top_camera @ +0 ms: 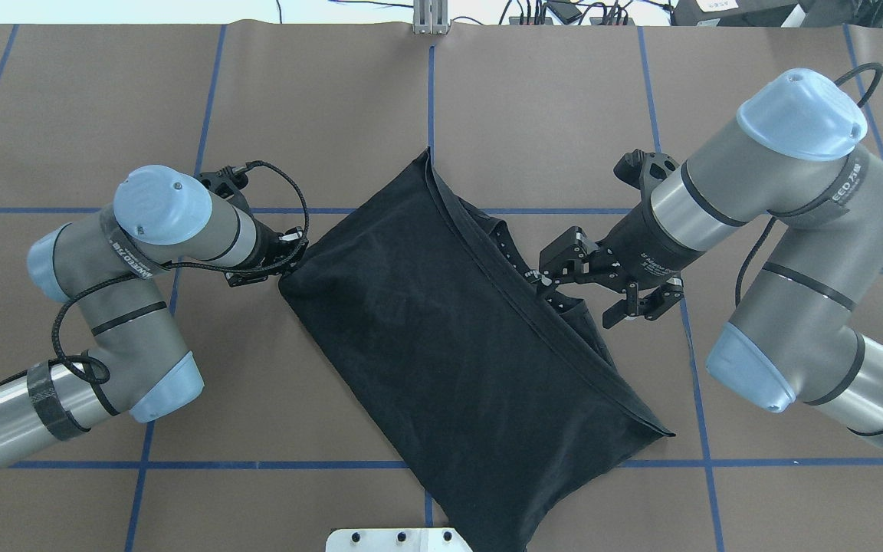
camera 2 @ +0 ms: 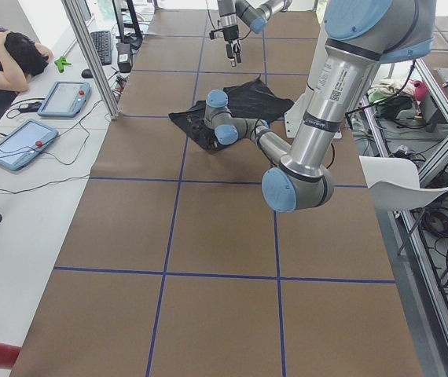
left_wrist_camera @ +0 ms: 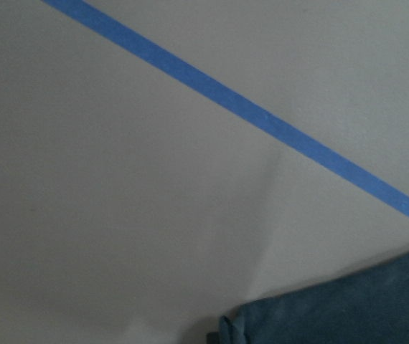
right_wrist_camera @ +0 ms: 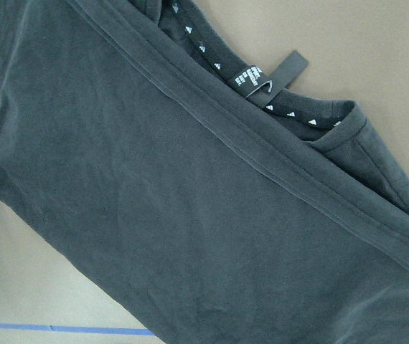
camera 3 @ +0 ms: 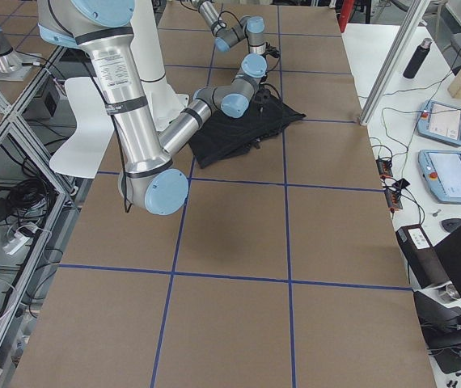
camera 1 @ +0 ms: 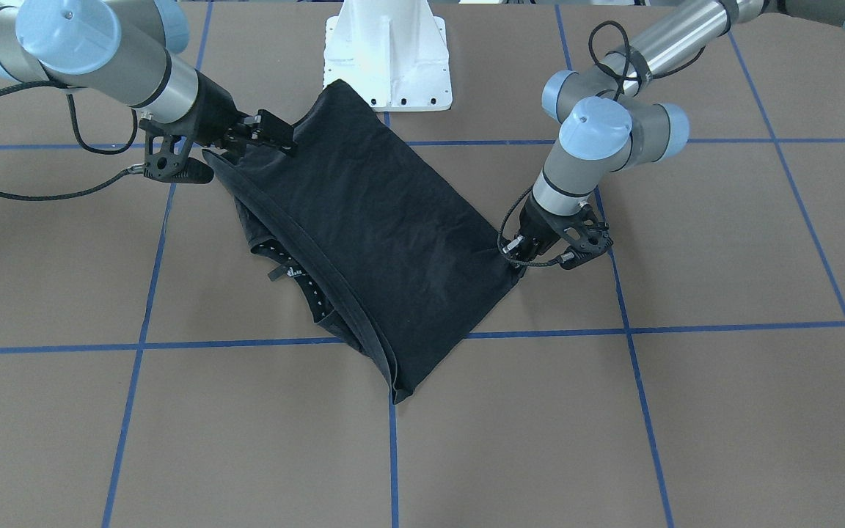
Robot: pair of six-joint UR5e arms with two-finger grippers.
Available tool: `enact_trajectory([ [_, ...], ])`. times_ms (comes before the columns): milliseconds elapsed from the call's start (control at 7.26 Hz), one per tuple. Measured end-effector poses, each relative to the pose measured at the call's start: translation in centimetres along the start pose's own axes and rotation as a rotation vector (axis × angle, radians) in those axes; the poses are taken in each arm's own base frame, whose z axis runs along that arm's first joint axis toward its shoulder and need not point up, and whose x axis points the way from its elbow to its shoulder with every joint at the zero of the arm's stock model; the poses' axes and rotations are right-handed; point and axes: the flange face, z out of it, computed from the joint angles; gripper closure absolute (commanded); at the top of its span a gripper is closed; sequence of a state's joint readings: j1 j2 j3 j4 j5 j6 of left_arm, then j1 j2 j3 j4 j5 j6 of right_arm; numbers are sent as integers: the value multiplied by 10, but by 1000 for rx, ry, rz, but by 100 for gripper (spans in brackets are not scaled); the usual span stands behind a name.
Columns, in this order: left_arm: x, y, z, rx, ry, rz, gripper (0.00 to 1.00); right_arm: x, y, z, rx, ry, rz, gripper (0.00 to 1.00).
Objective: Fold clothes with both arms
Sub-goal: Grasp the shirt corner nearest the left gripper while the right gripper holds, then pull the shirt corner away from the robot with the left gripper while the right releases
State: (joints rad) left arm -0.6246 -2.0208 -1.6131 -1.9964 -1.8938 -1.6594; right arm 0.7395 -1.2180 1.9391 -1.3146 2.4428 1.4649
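Item: black T-shirt (top_camera: 449, 345), plain side up, folded to a long rectangle, laid diagonal at centre of table (top_camera: 257, 383), one end by white pedestal (camera 1: 386, 59). Collar (right_wrist_camera: 212, 61) w/ neck label (right_wrist_camera: 282, 75) peeking out along long edge on right-arm side. Left gripper (camera 1: 516, 253) low at a shirt corner, at the cloth; jaws pinched on it. Right gripper (top_camera: 553, 268) over collar edge, jaws apparently apart, nothing held. Step, est.: mid-fold, lengthwise fold done, grips being set for next fold. Next move prob. needs right jaws down & closed on edge, left grip sure, then both lifted together to stop layers slipping. Containers: none in view. Blue tape (left_wrist_camera: 247, 107) grid on table.
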Motion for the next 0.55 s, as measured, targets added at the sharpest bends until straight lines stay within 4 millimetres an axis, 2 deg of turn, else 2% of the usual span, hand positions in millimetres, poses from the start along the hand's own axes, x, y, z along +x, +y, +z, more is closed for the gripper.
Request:
enact_trajectory([
  [138,3,-2,-12,9,-9,12,100,0,-1,-2,1,-2,1,0],
  [275,3,-14,-20,28,-18,10,100,0,-1,-3,2,-3,1,0],
  [551,3,-58,-27,88,-35,5,100,1,-3,-6,11,-4,3,0],
])
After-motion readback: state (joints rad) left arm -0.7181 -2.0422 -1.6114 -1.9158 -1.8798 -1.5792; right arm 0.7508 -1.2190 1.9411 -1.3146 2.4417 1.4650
